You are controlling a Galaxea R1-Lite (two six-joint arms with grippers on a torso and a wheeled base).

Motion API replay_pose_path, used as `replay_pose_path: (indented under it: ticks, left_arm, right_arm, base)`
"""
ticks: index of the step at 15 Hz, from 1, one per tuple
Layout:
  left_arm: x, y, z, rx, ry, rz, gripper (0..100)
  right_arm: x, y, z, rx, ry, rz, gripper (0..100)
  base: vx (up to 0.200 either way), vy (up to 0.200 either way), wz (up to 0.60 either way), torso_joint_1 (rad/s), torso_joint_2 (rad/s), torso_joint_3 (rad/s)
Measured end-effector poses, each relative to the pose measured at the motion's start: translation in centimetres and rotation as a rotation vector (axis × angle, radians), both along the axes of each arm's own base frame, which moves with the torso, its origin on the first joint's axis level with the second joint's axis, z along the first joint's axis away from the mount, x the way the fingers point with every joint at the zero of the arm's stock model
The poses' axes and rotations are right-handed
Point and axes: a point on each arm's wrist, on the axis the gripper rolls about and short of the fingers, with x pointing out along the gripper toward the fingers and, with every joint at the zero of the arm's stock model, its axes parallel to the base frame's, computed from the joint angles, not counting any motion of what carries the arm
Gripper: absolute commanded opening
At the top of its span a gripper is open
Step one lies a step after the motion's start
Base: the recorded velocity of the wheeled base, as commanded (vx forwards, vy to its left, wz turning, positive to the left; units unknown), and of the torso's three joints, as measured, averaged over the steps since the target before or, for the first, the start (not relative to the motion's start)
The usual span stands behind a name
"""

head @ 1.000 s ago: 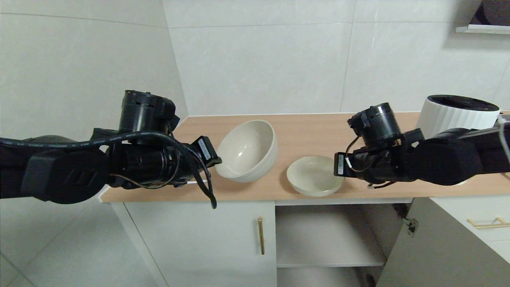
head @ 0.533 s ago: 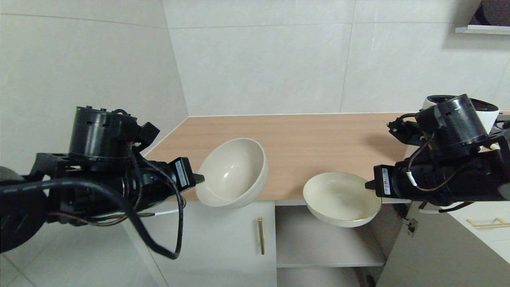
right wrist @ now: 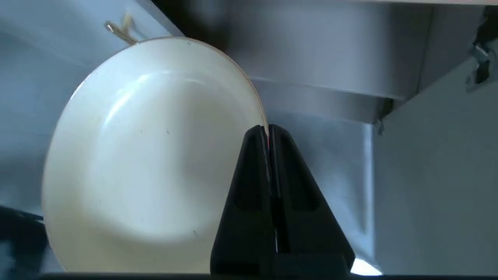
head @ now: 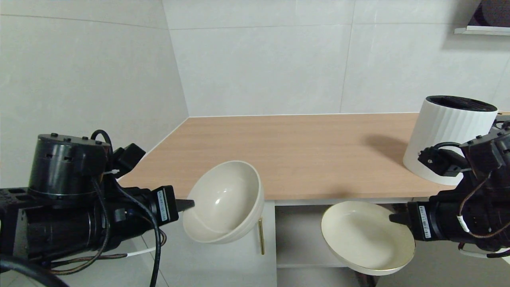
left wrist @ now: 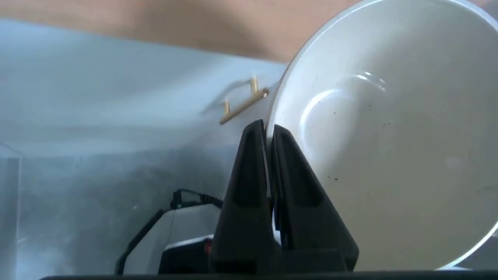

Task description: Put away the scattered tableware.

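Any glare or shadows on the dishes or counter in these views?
Head view: small highlight inside the bowl, soft shadow on the counter beside the white container. Left wrist view: curved reflection in the bowl. Right wrist view: plate softly lit, no hard glare.

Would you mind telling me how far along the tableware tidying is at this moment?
Done: both dishes are lifted clear of the counter. In hand: left gripper grips the bowl, right gripper the plate. Left: neither sits on the open cabinet shelf yet.
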Motion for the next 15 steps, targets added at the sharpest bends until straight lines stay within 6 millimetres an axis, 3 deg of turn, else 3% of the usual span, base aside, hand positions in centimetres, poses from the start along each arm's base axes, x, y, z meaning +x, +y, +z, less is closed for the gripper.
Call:
replay_pose_path:
  ticks: [3, 15]
  left_arm:
    - [0.2, -0.2, -0.4, 0.003, 0.02, -0.008, 0]
    - [0.8, -0.6, -1.3, 0.016, 0.056, -0.021, 0]
  right_arm:
    - [0.1, 0.1, -0.6, -0.004, -0.001, 0.003, 0]
    - [0.8, 0.1, -1.4, -0.022, 0.03, -0.01, 0]
  base:
    - [-0.2, 0.0, 0.0, 0.004, 0.0, -0.002]
    - [0.0, 0.0, 0.0, 0.0, 0.0, 0.0]
